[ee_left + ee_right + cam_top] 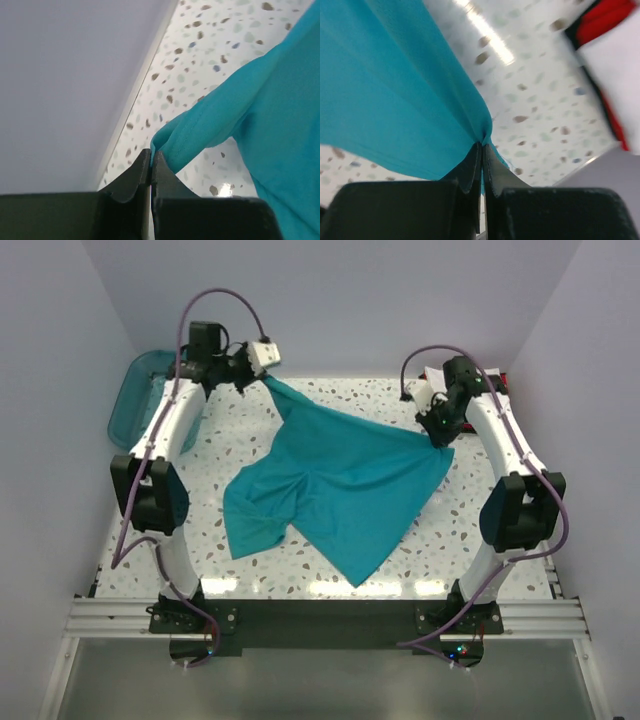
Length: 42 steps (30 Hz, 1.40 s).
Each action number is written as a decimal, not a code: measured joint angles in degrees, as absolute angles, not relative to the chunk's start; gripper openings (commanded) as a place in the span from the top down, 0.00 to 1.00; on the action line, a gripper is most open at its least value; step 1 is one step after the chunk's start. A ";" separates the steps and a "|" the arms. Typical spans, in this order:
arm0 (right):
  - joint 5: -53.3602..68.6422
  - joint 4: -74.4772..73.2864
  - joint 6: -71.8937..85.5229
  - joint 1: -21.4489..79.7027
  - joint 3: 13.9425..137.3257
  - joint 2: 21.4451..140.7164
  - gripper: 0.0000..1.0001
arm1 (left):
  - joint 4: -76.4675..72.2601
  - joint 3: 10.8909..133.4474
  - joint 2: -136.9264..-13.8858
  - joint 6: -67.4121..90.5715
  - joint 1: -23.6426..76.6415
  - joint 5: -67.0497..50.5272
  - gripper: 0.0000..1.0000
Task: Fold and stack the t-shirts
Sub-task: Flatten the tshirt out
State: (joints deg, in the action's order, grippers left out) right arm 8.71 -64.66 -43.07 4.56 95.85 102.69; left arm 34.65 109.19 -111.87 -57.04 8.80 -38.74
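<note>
I see the teal-blue t-shirt (340,480) spread over the middle of the speckled table (450,540), with both arms holding it along its far edge.

The left gripper (260,378) sits at about 11 o'clock on the table. On its wrist camera the two black fingers (131,179) are pressed together with a corner of the teal cloth pinched at their tips, so it is clamped on the shirt. That corner is lifted off the tabletop, and the cloth runs away from it toward 4 o'clock.

The right gripper (440,437) is at about 2 o'clock. Its wrist camera shows the jaws closed tight with a bunched point of the same shirt caught between them, the fabric fanning out from the pinch.

From the held edge the shirt drapes down toward me. One pointed corner reaches toward 6 o'clock near the front edge, and a wrinkled lobe lies at about 8 o'clock.

At 1 o'clock, behind the right arm in the far corner, a white shirt (615,75) lies on a red shirt (605,20). Both are blurred on the right wrist camera, so I cannot tell how they are folded.

A translucent teal plastic bin (135,395) stands at 10 o'clock, beside the table's left edge.
</note>
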 measured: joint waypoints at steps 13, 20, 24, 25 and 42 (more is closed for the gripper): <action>8.19 -44.86 -37.91 6.74 111.37 96.12 1.00 | 17.32 94.89 -83.81 2.66 -3.44 -20.60 1.00; 11.66 -36.91 -36.91 6.81 105.34 77.23 1.00 | 7.49 86.43 -58.92 6.48 -3.42 -15.14 1.00; 13.67 -31.68 -36.88 6.83 101.69 64.45 1.00 | 4.03 85.97 -49.52 5.82 -3.49 -12.40 1.00; 14.31 -30.52 -36.88 6.83 101.51 62.04 1.00 | 3.55 86.02 -47.72 5.15 -3.51 -11.57 1.00; 20.58 -27.97 -39.57 6.68 98.48 65.49 1.00 | 5.04 88.01 -51.24 -5.89 -4.47 -9.17 1.00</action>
State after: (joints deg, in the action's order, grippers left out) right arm 20.58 -27.97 -39.57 6.68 98.48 65.49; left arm 5.04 88.01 -51.24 -5.89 -4.47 -9.17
